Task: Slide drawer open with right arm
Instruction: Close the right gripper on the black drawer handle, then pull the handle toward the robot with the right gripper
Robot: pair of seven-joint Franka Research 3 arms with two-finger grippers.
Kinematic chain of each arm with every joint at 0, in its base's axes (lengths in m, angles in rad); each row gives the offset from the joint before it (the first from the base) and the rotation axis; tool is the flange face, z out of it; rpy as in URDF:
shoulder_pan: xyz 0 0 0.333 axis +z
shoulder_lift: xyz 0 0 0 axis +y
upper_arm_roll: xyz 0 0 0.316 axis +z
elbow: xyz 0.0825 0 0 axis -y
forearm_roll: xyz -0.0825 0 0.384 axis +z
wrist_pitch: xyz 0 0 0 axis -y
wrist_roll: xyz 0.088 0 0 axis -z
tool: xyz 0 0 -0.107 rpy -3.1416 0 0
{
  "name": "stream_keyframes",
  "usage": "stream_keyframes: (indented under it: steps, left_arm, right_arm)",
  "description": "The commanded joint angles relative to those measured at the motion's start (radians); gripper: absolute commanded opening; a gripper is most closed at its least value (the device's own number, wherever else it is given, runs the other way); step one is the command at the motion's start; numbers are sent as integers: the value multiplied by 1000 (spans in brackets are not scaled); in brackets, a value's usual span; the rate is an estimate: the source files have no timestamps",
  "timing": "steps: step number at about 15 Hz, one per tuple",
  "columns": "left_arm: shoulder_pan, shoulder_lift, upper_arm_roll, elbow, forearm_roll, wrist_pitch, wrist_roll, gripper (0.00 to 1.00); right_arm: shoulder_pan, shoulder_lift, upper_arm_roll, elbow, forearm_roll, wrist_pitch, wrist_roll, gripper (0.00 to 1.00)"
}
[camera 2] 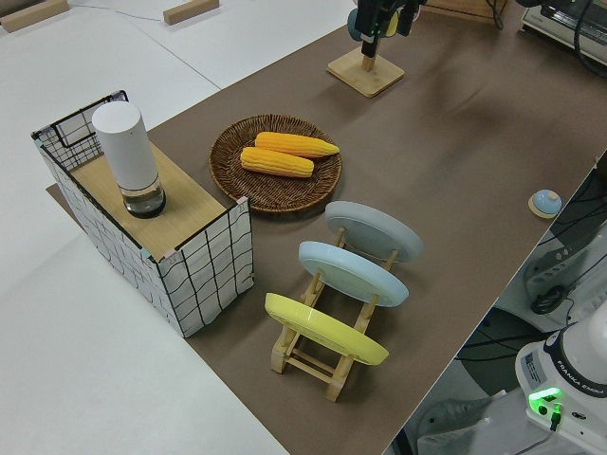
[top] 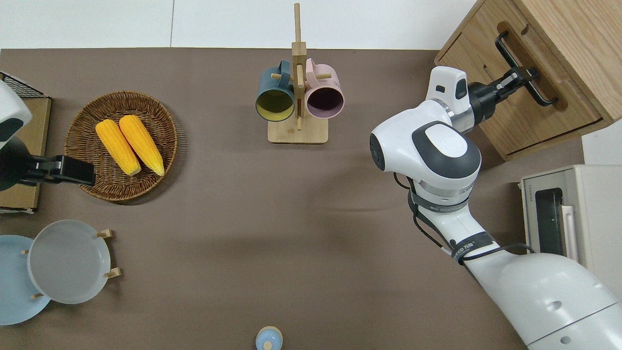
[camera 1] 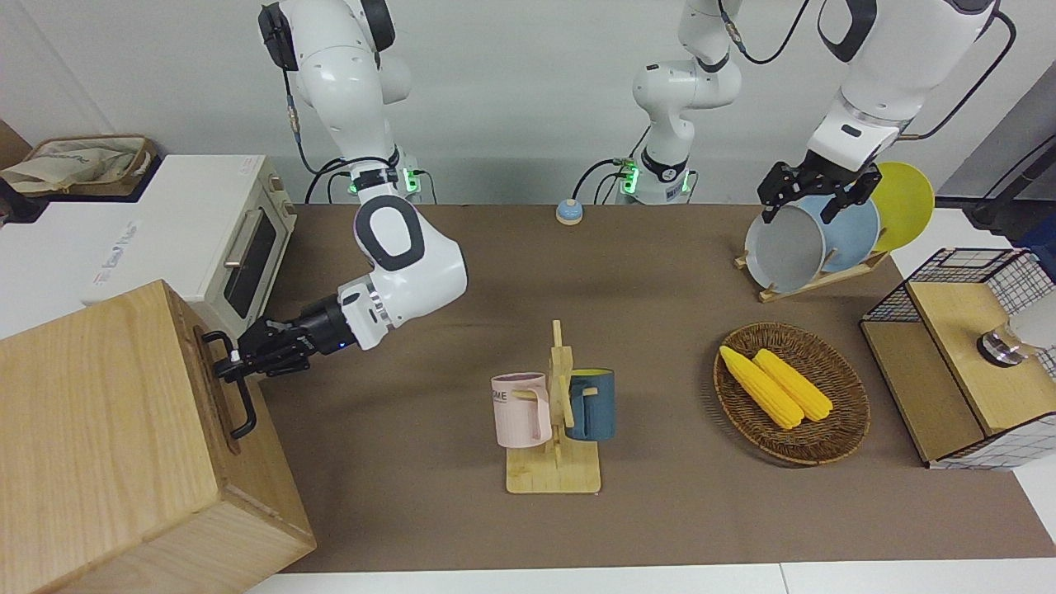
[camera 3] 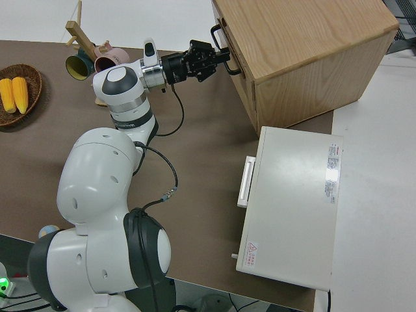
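Observation:
The drawer [camera 1: 266, 472] is the front of a big pale wooden box [top: 573, 29] at the right arm's end of the table, and it sits flush with the box. Its black bar handle [camera 1: 242, 402] also shows in the overhead view [top: 544, 95] and in the right side view [camera 3: 223, 40]. My right gripper [camera 1: 233, 363] reaches sideways to the handle and is shut on the bar near its middle; it also shows in the overhead view [top: 524, 76] and in the right side view [camera 3: 218, 60]. No light shows at its wrist. My left arm is parked, its gripper [camera 1: 813, 198] open.
A white toaster oven [camera 1: 190, 239] stands beside the box, nearer to the robots. A mug rack [camera 1: 553, 412] with a pink and a blue mug is mid-table. A basket of corn [camera 1: 792, 392], a plate rack [camera 1: 825, 239] and a wire-mesh box [camera 1: 965, 355] are toward the left arm's end.

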Motion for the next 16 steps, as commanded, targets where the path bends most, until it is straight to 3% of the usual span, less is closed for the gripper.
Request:
stream_keyframes:
  steps: [1, 9, 16]
  left_arm:
    - [4, 11, -6, 24, 17, -20, 10, 993]
    - [4, 11, -6, 26, 17, -20, 10, 993]
    - [4, 11, -6, 24, 17, -20, 10, 993]
  right_arm:
    - [55, -2, 16, -9, 14, -64, -15, 0]
    - [234, -3, 16, -4, 131, -228, -21, 0]
    - [346, -3, 16, 8, 195, -299, -26, 0]
